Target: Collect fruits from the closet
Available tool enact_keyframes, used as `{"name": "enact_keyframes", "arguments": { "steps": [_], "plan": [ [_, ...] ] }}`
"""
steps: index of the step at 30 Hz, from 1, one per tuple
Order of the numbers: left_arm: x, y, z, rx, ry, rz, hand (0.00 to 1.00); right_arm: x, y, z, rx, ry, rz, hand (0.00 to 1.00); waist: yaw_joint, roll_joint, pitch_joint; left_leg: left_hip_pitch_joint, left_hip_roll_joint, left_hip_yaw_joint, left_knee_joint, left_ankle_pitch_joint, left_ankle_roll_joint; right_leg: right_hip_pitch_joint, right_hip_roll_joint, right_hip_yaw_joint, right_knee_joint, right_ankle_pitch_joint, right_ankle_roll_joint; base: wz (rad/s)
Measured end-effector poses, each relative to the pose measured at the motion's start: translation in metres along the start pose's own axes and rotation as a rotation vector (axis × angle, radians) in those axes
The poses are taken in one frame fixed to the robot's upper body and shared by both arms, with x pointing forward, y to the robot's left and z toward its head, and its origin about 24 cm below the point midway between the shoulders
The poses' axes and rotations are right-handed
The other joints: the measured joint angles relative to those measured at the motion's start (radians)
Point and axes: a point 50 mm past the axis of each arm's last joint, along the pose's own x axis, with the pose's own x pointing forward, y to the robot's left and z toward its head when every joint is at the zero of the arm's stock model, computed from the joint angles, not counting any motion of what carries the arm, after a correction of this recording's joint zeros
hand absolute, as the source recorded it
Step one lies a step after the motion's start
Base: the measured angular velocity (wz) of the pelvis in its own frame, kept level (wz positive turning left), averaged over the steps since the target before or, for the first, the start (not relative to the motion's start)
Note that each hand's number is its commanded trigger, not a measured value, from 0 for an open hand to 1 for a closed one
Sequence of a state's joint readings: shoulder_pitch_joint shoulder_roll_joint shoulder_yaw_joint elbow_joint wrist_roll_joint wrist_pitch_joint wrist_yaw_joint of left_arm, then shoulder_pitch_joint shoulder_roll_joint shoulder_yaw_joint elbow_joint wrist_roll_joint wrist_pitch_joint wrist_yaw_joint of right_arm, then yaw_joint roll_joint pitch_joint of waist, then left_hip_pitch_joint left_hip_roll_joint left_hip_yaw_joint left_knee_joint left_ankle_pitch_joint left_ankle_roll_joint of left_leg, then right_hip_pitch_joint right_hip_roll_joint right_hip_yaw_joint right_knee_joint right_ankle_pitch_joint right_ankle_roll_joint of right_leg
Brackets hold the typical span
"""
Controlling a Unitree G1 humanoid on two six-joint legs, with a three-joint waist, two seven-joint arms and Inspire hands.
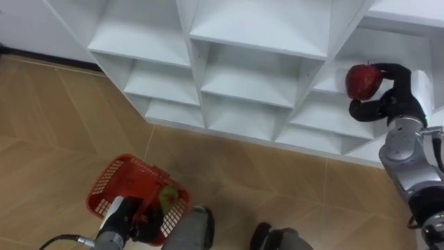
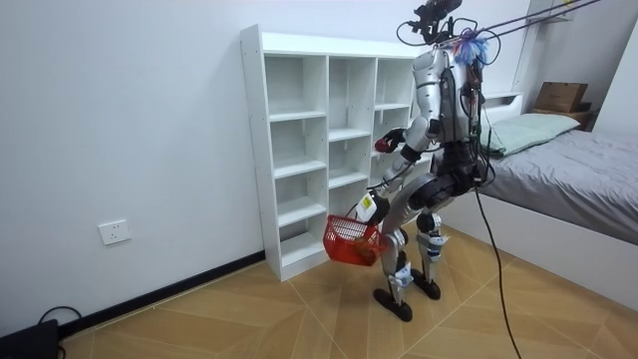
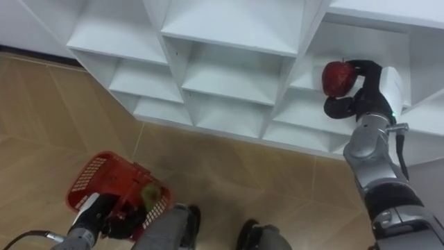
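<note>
The shelf unit (image 1: pixel 243 76) is cut off by the upper and right edges. The red fruit (image 1: pixel 361 80) is partly covered by the right hand (image 1: pixel 392 101). At the lower left, the left hand (image 1: pixel 137 223) is partly masked inside the red basket (image 1: pixel 111 177), where a green item (image 1: pixel 165 199) cannot be identified.
</note>
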State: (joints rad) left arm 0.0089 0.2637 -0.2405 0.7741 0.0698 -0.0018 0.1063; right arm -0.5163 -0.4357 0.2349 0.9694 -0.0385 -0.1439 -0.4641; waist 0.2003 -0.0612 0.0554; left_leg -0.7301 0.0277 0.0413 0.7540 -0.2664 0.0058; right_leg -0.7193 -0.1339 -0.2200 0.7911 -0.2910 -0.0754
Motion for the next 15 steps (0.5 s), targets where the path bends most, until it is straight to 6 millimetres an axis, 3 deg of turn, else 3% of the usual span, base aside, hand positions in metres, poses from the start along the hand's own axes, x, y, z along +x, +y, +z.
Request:
{"name": "enact_keyframes", "arguments": {
  "steps": [3, 7, 15],
  "plan": [
    [0.0, 0.0, 0.001, -0.001, -0.005, 0.001, 1.0, 0.0, 0.0, 0.0, 0.0, -0.003, 0.002, 1.0, 0.002, 0.001, -0.0007, 0.011, 0.002, 0.0, -0.017, 0.003, -0.002, 0.009, 0.005, 0.002, -0.018, 0.005, 0.0, -0.03],
    [0.0, 0.0, 0.002, -0.002, -0.012, 0.002, 1.0, -0.002, 0.005, 0.005, -0.001, -0.03, 0.019, 1.0, 0.003, 0.003, -0.0018, 0.018, 0.021, 0.008, -0.03, 0.005, -0.006, 0.024, 0.035, 0.004, -0.063, 0.027, -0.004, -0.14],
    [0.001, -0.002, 0.007, -0.013, -0.044, -0.005, 1.0, -0.011, 0.016, 0.007, -0.022, -0.081, 0.112, 1.0, -0.001, 0.004, -0.0023, 0.084, 0.028, 0.025, -0.082, 0.005, -0.007, 0.077, 0.039, 0.015, -0.102, 0.028, 0.0, -0.04]
  ]
}}
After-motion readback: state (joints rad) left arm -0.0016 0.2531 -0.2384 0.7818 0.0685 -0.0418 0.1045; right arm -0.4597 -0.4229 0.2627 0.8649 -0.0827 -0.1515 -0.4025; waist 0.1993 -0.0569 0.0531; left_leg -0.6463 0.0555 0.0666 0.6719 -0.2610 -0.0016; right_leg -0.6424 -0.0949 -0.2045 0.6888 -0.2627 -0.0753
